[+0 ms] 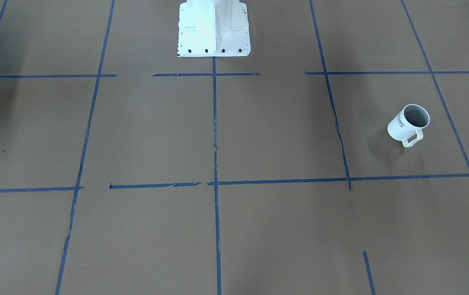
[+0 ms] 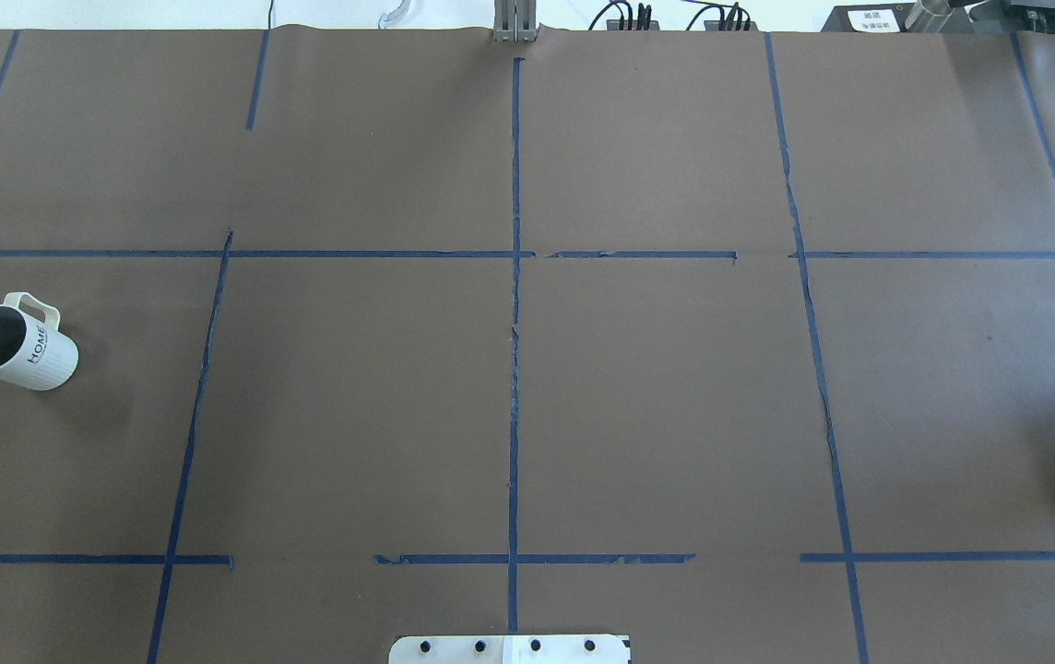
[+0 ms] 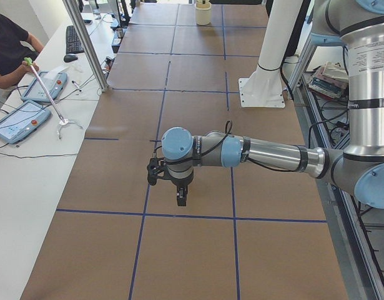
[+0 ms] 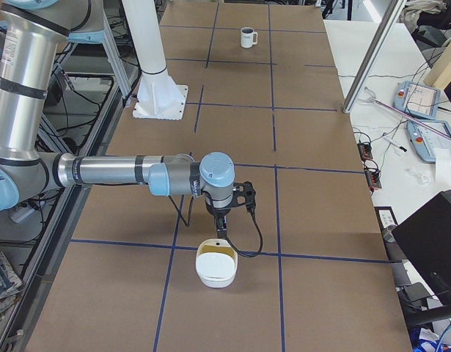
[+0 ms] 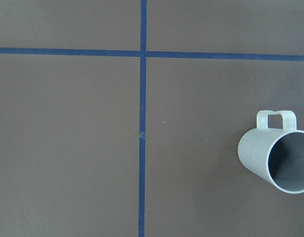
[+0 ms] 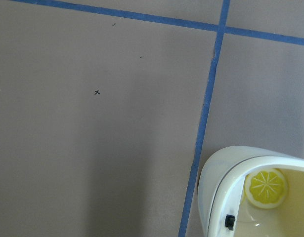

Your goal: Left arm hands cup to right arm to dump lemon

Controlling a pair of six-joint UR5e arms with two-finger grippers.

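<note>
The cup (image 2: 16, 343) is a white ribbed mug with "HOME" lettering, upright at the table's far left in the overhead view. It also shows in the front view (image 1: 408, 125), the right side view (image 4: 246, 37) and the left wrist view (image 5: 275, 157); its inside looks empty. The left gripper (image 3: 181, 199) hangs pointing down above the table, and I cannot tell its state. The right gripper (image 4: 221, 224) hangs just above a white bowl (image 4: 215, 264), state unclear. The lemon (image 6: 265, 188), a yellow slice, lies in that bowl (image 6: 226, 182).
The white robot pedestal (image 1: 214, 28) stands at the table's robot side. Blue tape lines cross the brown table cover. An operator (image 3: 7, 47) with a thin stick and tablets sits at a side bench. Both arms are outside the overhead and front views.
</note>
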